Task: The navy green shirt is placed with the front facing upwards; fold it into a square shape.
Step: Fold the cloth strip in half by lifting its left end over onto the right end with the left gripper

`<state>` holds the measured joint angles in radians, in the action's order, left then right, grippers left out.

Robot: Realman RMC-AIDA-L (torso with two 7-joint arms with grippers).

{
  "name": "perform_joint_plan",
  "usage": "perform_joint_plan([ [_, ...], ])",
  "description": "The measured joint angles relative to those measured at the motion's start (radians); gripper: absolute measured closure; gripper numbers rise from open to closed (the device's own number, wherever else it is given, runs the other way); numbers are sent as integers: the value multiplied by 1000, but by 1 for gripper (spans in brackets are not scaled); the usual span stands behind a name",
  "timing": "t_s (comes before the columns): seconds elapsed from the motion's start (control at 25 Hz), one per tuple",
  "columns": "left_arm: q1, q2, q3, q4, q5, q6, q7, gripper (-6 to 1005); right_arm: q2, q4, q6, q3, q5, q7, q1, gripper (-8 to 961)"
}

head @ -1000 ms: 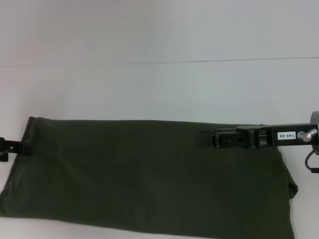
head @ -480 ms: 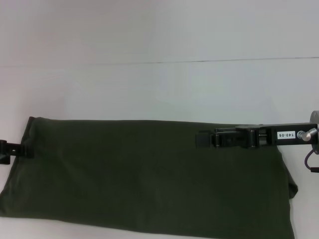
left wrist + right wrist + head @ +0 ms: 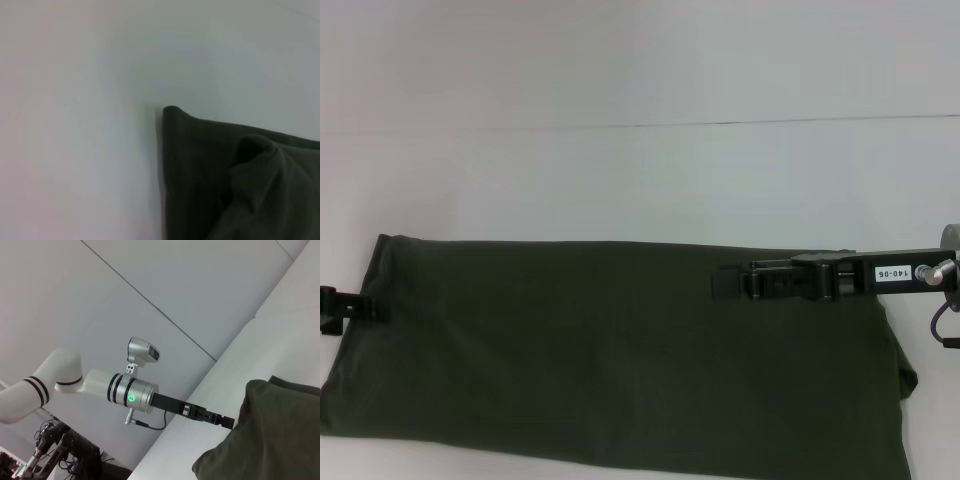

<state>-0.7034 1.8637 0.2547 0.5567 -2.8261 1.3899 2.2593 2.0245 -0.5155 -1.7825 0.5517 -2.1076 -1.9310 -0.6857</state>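
Shirt folded into a long band on the white table [image 3: 620, 170].

Your left claw [image 3: 365, 306] meets the navy green shirt [image 3: 610, 360] at middle left; right claw [image 3: 725, 283] hovers right of centre; neither grip is readable.

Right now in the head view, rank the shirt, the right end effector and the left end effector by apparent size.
1. navy green shirt
2. right end effector, over the shirt
3. left end effector, at the shirt's left edge, mostly out of frame, so unsure
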Motion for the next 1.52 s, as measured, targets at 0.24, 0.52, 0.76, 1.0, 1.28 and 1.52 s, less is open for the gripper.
perform_joint_plan([
  [0.24, 2, 4, 12, -1, -1, 3, 0, 144, 0, 0, -3, 1, 0, 0, 0, 152],
  [0.52, 3, 5, 13, -1, -1, 8, 0, 144, 2, 0, -5, 1, 0, 0, 0, 152],
  [0.76, -1, 7, 25, -16, 3, 17, 3, 144, 3, 0, -6, 1, 0, 0, 0, 152],
  [1.0, -7, 5, 21, -21, 9, 44, 4, 143, 3, 0, -6, 1, 0, 0, 0, 151],
  [1.28, -14, 3, 23, -23, 10, 57, 10, 143, 2, 0, -6, 1, 0, 0, 0, 151],
  [1.52, -17, 6, 25, -29, 10, 59, 12, 143, 1, 0, -8, 1, 0, 0, 0, 152],
])
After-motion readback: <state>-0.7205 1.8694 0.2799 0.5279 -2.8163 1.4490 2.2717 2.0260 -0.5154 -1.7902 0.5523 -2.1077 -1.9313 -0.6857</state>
